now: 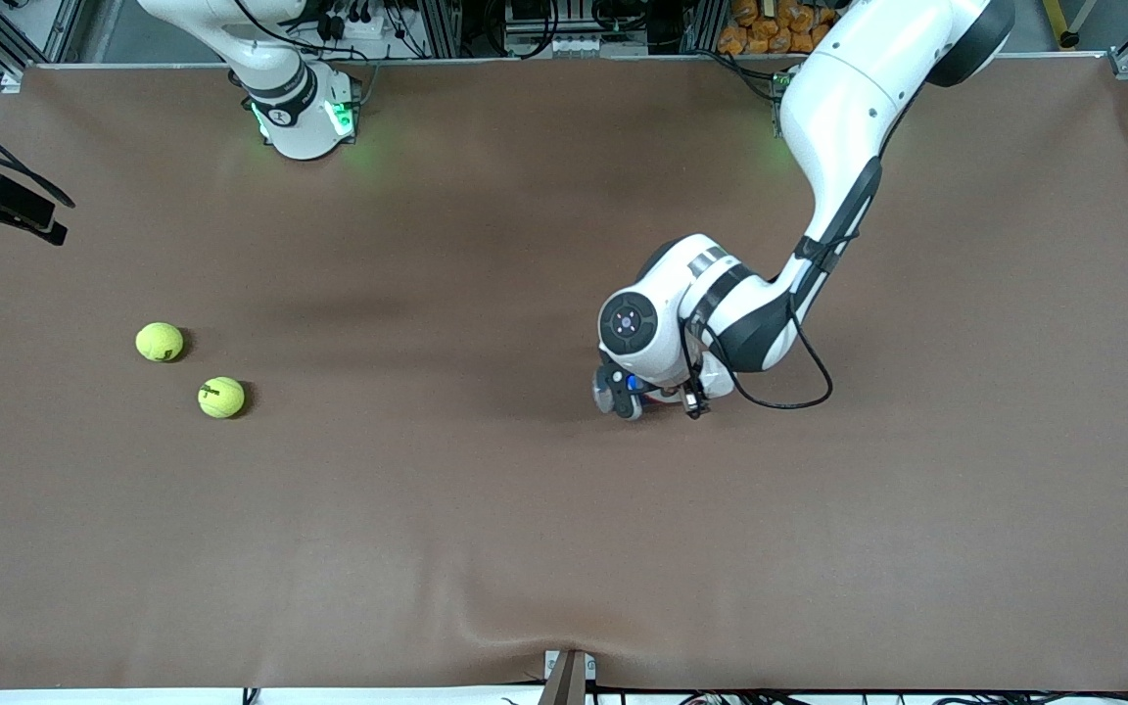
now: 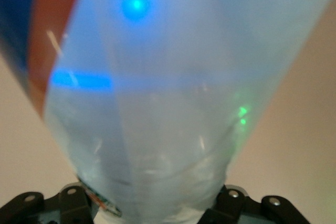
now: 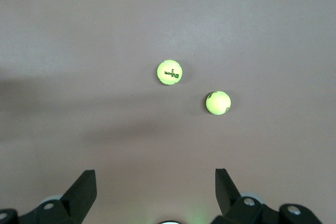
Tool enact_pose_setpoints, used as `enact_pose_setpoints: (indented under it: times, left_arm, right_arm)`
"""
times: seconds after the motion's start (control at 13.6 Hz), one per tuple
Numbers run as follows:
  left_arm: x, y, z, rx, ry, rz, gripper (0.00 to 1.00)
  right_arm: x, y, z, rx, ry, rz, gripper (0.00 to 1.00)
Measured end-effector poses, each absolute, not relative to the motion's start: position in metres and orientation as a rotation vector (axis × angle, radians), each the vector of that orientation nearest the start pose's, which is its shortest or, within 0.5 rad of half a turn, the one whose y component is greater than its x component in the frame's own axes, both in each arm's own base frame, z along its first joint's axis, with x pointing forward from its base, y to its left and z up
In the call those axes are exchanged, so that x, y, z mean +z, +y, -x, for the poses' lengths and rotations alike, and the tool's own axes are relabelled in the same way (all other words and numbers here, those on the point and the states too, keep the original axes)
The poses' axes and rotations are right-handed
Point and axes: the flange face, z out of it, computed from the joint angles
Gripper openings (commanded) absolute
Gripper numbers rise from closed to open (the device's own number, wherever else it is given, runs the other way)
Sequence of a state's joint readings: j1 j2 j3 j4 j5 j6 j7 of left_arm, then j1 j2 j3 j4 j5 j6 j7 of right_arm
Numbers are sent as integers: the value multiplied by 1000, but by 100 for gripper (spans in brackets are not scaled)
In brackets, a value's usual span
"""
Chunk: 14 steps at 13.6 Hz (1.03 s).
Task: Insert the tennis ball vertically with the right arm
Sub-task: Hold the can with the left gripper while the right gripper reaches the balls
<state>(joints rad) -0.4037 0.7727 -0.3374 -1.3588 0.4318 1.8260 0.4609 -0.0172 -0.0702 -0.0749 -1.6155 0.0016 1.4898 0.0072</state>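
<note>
L gripper (image 1: 652, 397) is hiding under its wrist, fingers gripping clear tube (image 2: 173, 103). R gripper (image 3: 155, 190) is hovering wide over 2 tennis balls (image 3: 169, 72) (image 3: 218, 102).

Left claw (image 1: 657, 397) hidden under its wrist, clear tube (image 2: 173, 103) blurred, ends cut off

Front view: high camera across the table (image 1: 486, 509), looking down toward the robot bases along its top edge, whole tabletop in frame. Right wrist view: looks straight down from well above the table, its own fingers (image 3: 84, 192) at the frame edge; shares the two tennis balls (image 1: 160, 342) (image 3: 169, 72) with the front view. Left wrist view: pressed right up against a clear tube (image 2: 173, 103) that fills the frame, blurred; shares only slivers of brown tabletop with the others.
</note>
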Motion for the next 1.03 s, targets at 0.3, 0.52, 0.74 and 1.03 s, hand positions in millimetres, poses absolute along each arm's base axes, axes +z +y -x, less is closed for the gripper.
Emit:
enact_pose_setpoints:
  times: [0.3, 0.52, 0.74, 1.03]
  left_arm:
    - [288, -451, -577, 36, 1750, 2473, 77]
    - [306, -476, -575, -190, 1678, 2592, 77]
    - [321, -497, -572, -387, 1582, 2711, 77]
    - [333, -530, -555, -622, 1445, 2868, 76]
  right_arm:
    - [625, -51, -527, 108, 160, 3128, 100]
    - [595, -53, -549, 174, 163, 3129, 100]
    - [542, -63, -576, 297, 187, 3122, 100]
    - [477, -76, -605, 382, 211, 3115, 100]
